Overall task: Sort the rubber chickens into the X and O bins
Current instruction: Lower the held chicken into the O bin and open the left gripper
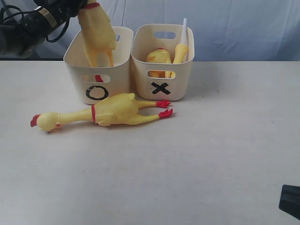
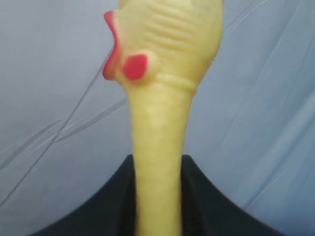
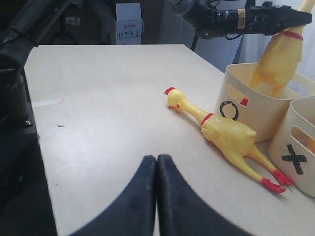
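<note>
One long yellow rubber chicken [image 1: 108, 112] lies on the matte surface [image 1: 211, 154]; a second yellow chicken [image 1: 96, 33] hangs into the cream plastic O bin [image 1: 75, 70].
The smooth black right tool [image 3: 156, 196] is pressed together, empty. The lying chicken is just before the O bin and the matching rounded X bin [image 1: 183, 70], where a white tube [image 1: 183, 28] stands beside half-hidden yellow shapes. The left tool [image 2: 158, 164] pinches the hanging chicken's neck; its head, cut off in the exterior view, shows blurred in the left wrist view.

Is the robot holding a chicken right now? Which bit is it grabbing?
Yes. The left end effector grips one rubber chicken by its neck, legs dangling into the O bin. The right end effector is shut and holds nothing.
</note>
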Robot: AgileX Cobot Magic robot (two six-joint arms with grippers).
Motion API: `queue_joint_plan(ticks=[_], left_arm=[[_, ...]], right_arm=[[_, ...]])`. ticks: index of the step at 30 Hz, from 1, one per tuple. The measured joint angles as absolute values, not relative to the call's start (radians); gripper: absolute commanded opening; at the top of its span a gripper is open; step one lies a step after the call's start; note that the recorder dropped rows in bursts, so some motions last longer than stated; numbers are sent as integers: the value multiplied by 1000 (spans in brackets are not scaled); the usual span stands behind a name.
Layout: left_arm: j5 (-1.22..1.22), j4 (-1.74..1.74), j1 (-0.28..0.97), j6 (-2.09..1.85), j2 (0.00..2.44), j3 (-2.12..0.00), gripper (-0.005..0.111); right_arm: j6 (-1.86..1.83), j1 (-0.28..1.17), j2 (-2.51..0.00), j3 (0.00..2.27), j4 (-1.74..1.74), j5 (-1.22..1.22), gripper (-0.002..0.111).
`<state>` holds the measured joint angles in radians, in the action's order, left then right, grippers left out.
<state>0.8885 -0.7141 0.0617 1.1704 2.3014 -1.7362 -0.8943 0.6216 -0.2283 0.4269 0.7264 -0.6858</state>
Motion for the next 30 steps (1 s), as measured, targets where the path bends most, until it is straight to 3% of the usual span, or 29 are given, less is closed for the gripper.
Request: queue_joint_plan(ticks=[15, 26, 30], left_arm=[[770, -623, 90, 1193, 2354, -1736, 4], [736, -618, 97, 1195, 2357, -1742, 47], [726, -618, 97, 1196, 2357, -1742, 57]], right_arm=[[-894, 622, -228, 427, 726, -686, 0], [-894, 622, -228, 427, 726, -686, 0], [-894, 622, -228, 427, 726, -686, 0]])
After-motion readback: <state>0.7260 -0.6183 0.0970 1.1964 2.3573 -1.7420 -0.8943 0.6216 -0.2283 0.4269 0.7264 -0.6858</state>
